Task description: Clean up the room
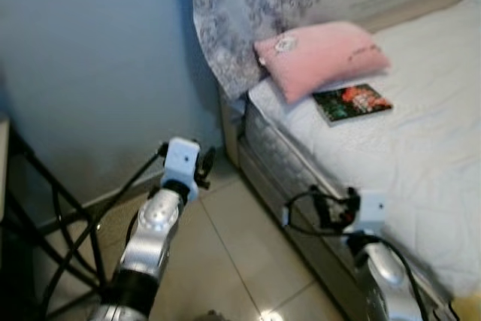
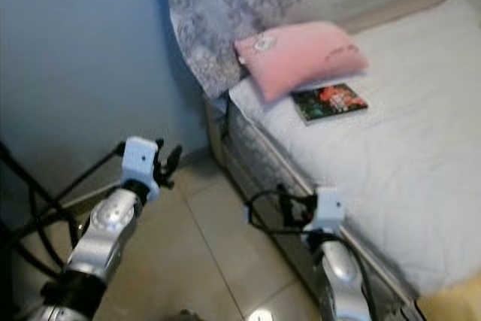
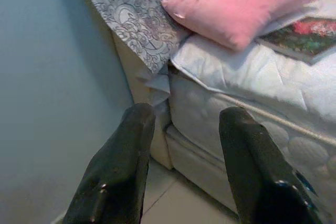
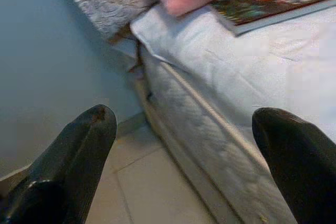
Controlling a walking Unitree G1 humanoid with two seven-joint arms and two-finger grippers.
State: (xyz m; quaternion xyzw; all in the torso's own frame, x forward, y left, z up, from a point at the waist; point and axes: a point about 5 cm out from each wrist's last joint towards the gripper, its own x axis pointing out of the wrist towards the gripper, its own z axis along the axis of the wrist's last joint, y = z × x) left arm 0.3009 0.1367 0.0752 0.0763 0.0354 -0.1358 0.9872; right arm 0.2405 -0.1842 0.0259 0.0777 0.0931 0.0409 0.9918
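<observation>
My left pincer (image 3: 181, 166) is raised over the tiled floor (image 1: 233, 261) beside the bed (image 1: 421, 155), its two black fingers standing apart with nothing between them; my right pincer (image 4: 184, 166) hangs close to the mattress edge, fingers spread wide and likewise empty. From the head camera I see a pink pillow (image 1: 319, 54) lying near the head of the bed, partly over a patterned grey cloth (image 1: 240, 13) that hangs against the blue wall (image 1: 90, 58), and a book (image 1: 352, 102) lying flat on the white cover just beside the pillow, touching or nearly touching its lower edge. On my far left a dark metal stand (image 1: 52, 216) with cables sits against the wall. I judge this to be the approach step: nothing is gripped yet, and the book looks like the thing out of place. Next I would need to step closer to the bed and reach my right arm over the mattress, since the book lies well beyond both pincers.
</observation>
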